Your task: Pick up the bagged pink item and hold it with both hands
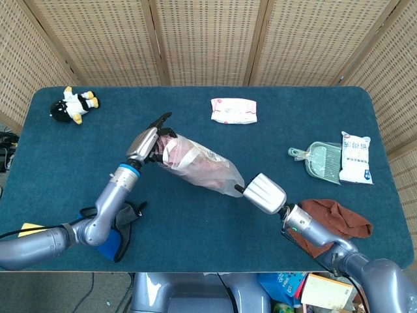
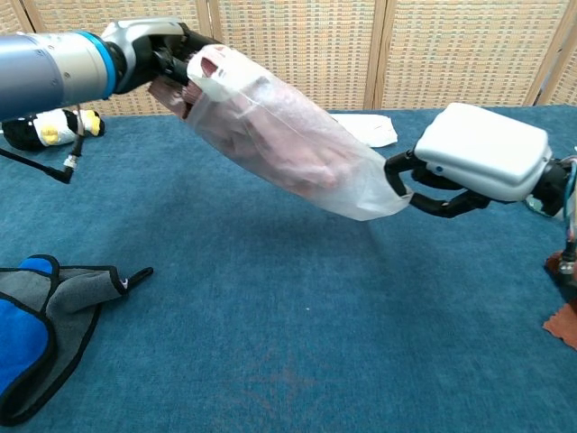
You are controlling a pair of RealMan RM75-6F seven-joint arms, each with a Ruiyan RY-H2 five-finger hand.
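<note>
Woven cane screens stand behind a table topped in dark blue cloth (image 1: pixel 52 169); above its middle the bagged pink item (image 1: pixel 199 165) hangs clear of the surface, strung between the two hands. The left hand (image 1: pixel 144 141) has its fingers clamped on the pink item at the bag's open mouth, at the upper end; the right hand (image 1: pixel 264 193) curls its dark fingers (image 2: pixel 416 180) round the lower corner, pinching the clear plastic there. So the bag's long axis runs from the left hand, further toward the back-left corner, down to the right hand, nearer the front edge — each hand sits at one end, neither closer to the middle. By my reading the hold with both hands is made; what is left is to pull the pink item out of the bag. Outward lie a white packet (image 1: pixel 233 109) near the back edge, a toy penguin (image 1: pixel 74 104) at the back-left corner, a brown cloth (image 1: pixel 335 218) and a green dustpan (image 1: pixel 318 158) toward the right edge.
</note>
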